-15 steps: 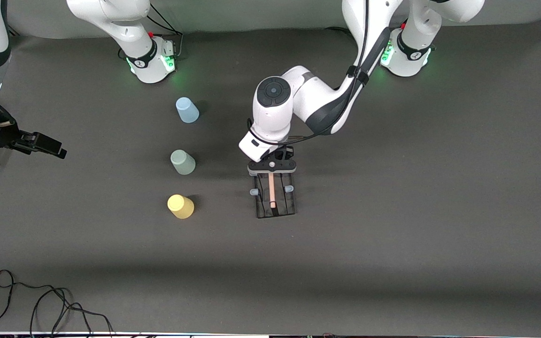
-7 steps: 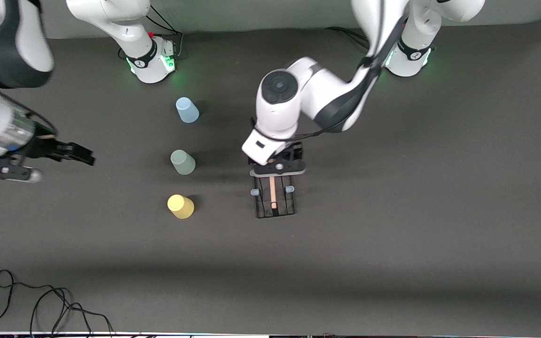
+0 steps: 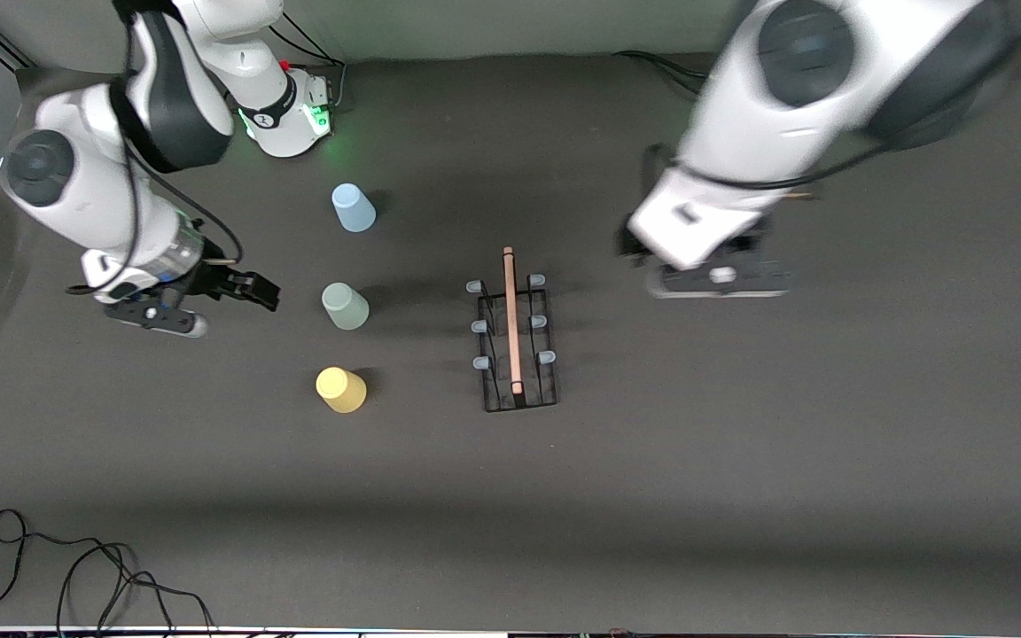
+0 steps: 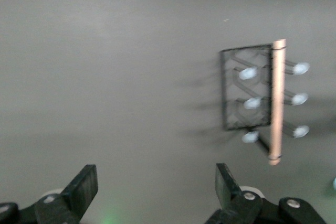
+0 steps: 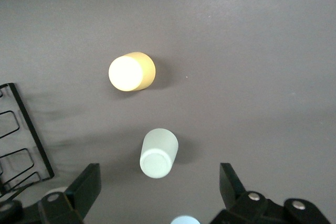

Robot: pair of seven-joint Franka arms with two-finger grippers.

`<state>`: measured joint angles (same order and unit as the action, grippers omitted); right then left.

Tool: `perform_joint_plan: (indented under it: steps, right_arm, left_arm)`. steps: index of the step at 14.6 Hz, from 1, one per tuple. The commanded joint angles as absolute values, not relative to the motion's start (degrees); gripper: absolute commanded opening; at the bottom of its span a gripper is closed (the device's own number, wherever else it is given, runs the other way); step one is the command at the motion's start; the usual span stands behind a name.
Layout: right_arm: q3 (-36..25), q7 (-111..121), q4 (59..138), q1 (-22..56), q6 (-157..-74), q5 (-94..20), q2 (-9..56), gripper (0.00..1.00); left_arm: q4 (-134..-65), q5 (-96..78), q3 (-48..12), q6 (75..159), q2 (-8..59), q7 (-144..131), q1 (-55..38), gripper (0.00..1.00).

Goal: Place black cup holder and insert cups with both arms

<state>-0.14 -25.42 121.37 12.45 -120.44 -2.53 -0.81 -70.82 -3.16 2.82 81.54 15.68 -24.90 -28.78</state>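
The black cup holder (image 3: 515,341) stands on the table's middle, its wooden rod (image 3: 510,319) on top and pale-tipped pegs (image 3: 539,321) on both sides. It also shows in the left wrist view (image 4: 252,90), and a corner of it shows in the right wrist view (image 5: 21,140). The light blue cup (image 3: 353,207), the grey-green cup (image 3: 345,306) and the yellow cup (image 3: 341,390) stand upside down in a row toward the right arm's end. My left gripper (image 3: 719,279) (image 4: 156,174) is open and empty, up over bare table toward the left arm's end. My right gripper (image 3: 249,288) (image 5: 159,174) is open and empty, above the table beside the grey-green cup (image 5: 158,153), with the yellow cup (image 5: 131,72) and the blue cup's edge (image 5: 185,220) in its view.
A loose black cable (image 3: 76,567) lies at the table's near edge toward the right arm's end. The right arm's green-lit base (image 3: 289,111) stands at the table's back edge. The left arm's links hang blurred over the table's back corner.
My left gripper has let go of the holder's rod, risen and swung toward the left arm's end. My right arm has swung in toward the cups. The holder stays put.
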Motion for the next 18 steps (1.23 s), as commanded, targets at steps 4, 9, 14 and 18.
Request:
perform_joint_plan:
  steps: [4, 9, 14, 18]
  right_arm:
    - [-0.44, -28.03, 136.13, 15.90, -140.86, -2.81, -0.63, 1.00]
    - [-0.44, -28.21, 140.35, 16.70, -156.23, -2.90, 7.54, 1.00]
    - [-0.35, -32.15, 141.42, 19.07, -164.01, -3.52, 13.63, 1.00]
    - [-0.35, -32.61, 141.42, 20.04, -158.57, -3.52, 11.95, 1.00]
  left_arm:
    - [-80.23, -2.12, 2.46, 78.57, 5.29, -7.22, -15.14, 1.00]
    - [-81.74, 0.61, 2.55, 78.49, 4.22, -5.80, -11.61, 1.00]
    - [-81.39, 1.14, 2.46, 79.72, 5.88, 0.17, -5.37, 1.00]
    - [-81.39, 1.14, -7.69, 79.80, 6.33, 0.09, 6.20, 1.00]
